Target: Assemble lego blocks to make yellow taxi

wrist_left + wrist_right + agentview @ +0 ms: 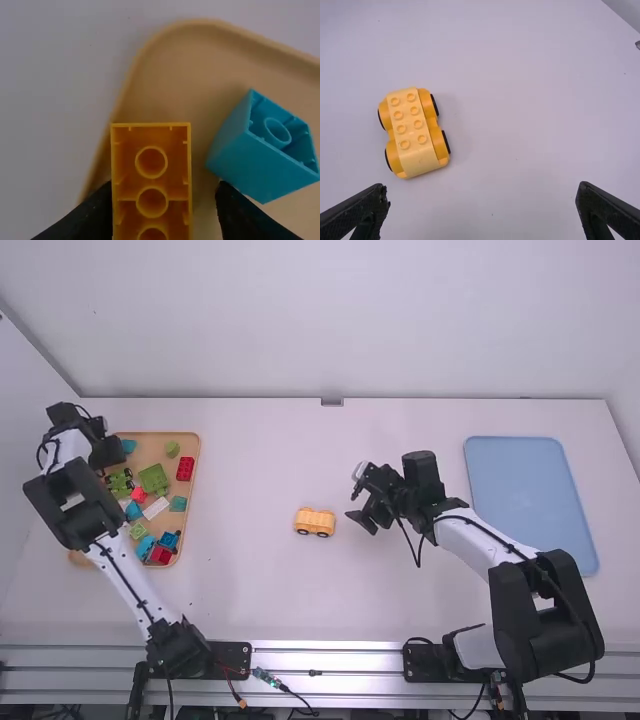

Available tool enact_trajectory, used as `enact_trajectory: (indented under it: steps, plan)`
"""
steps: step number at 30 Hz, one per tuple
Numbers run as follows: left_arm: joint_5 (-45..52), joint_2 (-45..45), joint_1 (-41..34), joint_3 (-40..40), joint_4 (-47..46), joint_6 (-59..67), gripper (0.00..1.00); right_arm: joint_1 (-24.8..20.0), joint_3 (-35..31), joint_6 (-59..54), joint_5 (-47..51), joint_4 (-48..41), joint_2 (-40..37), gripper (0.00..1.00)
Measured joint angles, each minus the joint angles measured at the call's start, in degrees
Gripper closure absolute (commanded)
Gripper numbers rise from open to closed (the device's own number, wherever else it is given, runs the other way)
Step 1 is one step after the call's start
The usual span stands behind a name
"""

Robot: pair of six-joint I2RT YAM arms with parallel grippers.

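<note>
The left gripper stands parted around an orange block at the tan tray. The right gripper, released, hangs near the yellow wheeled base.

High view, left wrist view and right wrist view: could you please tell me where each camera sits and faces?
High view: above and behind the left arm and right arm, facing forward and down onto the table; both arms show.
Left wrist view: on that wrist, facing the tray, orange block and teal block; left gripper shows.
Right wrist view: on that wrist, facing the yellow car base; right gripper shows.
Shared: high and right wrist views, car base; high and left wrist views, tray.
</note>
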Motion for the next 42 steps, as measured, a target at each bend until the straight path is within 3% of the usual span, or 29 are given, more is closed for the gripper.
enact_trajectory:
  steps: [5, 10, 16, 17, 18, 20, 37, 42]
  plan:
    - [0.4, 0.0, 0.0, 0.2, -1.2, -0.8, 0.60, 0.0, 0.0, 0.0, 0.0, 0.0, 0.0, 0.01]
    - [0.4, 0.0, 0.0, 0.2, -1.2, -0.8, 0.62, 0.0, 0.0, 0.0, 0.0, 0.0, 0.0, 0.01]
    - [0.4, 0.0, 0.0, 0.2, -1.0, -0.8, 0.77, 0.0, 0.0, 0.2, 0.0, 0.0, 0.0, 0.01]
    - [0.3, 0.0, 0.0, 0.2, -1.2, -1.0, 0.81, 0.0, 0.0, 0.1, 0.0, 0.0, 0.0, 0.01]
    - [0.3, 0.0, 0.0, 0.2, -1.3, -1.0, 0.92, 0.0, 0.0, 0.0, 0.0, 0.0, 0.0, 0.01]
    - [0.2, 0.0, 0.0, 0.3, -1.9, -1.0, 0.98, 0.0, 0.0, 0.1, 0.0, 0.0, 0.0, 0.01]
    - [-4.3, -2.1, -0.3, 0.3, -9.9, -7.4, 0.98, 0.0, 0.0, 0.1, 0.0, 0.0, 0.0, 0.01]
    - [-5.1, -6.9, -1.2, -0.5, -14.8, -9.8, 0.98, 0.0, 0.0, 0.2, 0.0, 1.2, 0.0, 0.01]
